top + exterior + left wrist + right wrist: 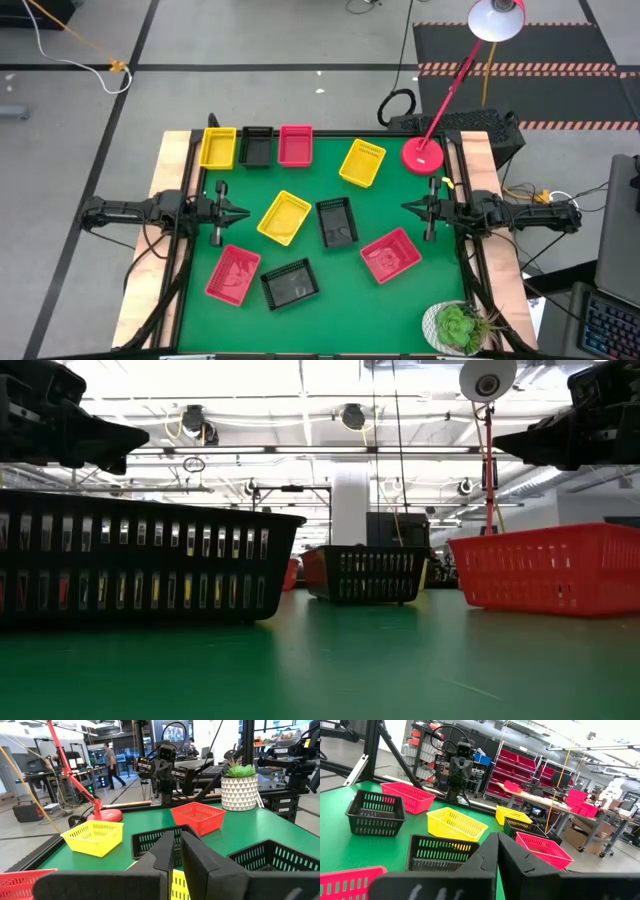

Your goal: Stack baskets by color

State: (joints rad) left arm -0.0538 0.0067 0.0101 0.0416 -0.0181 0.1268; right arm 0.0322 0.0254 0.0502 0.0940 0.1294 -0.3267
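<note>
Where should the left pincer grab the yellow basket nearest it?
Probably the yellow basket's near long rim, coming straight down with one finger inside and one outside. It sits open-top and empty, turned a little askew, so the left pincer needs some wrist rotation. That wall is thin and clear of the black basket.

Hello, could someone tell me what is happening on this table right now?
Nothing is being handled at this moment. Nine small slotted plastic baskets, yellow, black and pink-red, lie separately on the green table; none is stacked. Three sit in a row at the far edge, six are scattered. The left gripper and right gripper wait at opposite sides, both empty, fingers together. A red desk lamp and a potted plant stand at the right side.
</note>
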